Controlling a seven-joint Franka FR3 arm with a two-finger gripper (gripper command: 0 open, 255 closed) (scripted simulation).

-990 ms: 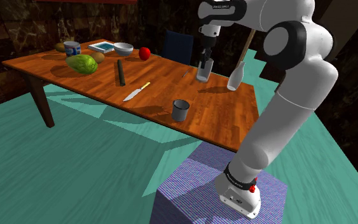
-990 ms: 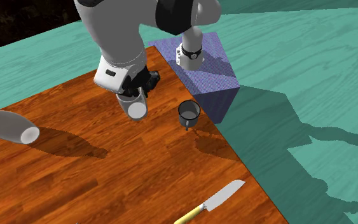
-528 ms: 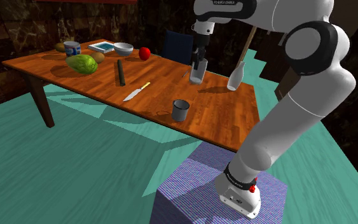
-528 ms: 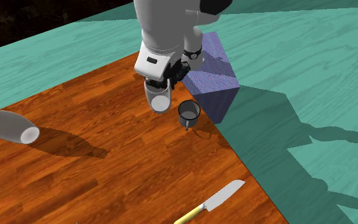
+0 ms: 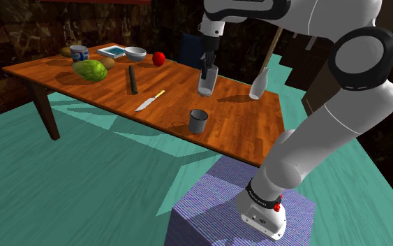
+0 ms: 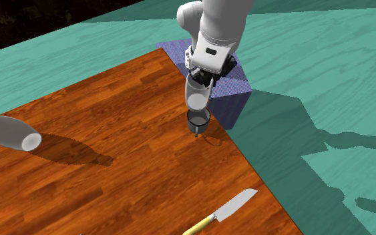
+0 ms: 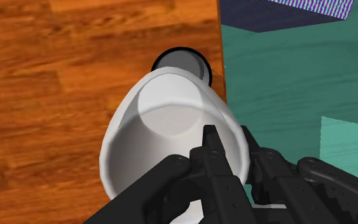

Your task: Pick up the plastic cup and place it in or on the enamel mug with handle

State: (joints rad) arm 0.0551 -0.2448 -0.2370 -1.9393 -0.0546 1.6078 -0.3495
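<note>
Lettering on the white arm (image 5: 306, 133) was too small to read. Black gripper's (image 5: 205, 63) jaws pinched the rim of a white tapered cup (image 6: 196, 93), just above the dark grey handled mug (image 6: 198, 121) by the glossy wooden counter's (image 5: 236, 122) edge; teal floor (image 5: 83, 182) lay beyond the mug.

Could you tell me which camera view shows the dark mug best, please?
The shoulder view: the mug stands whole and unobstructed near the edge of the table. In the second exterior view the held cup hangs just above it. In the wrist view the cup hides most of it.
</note>
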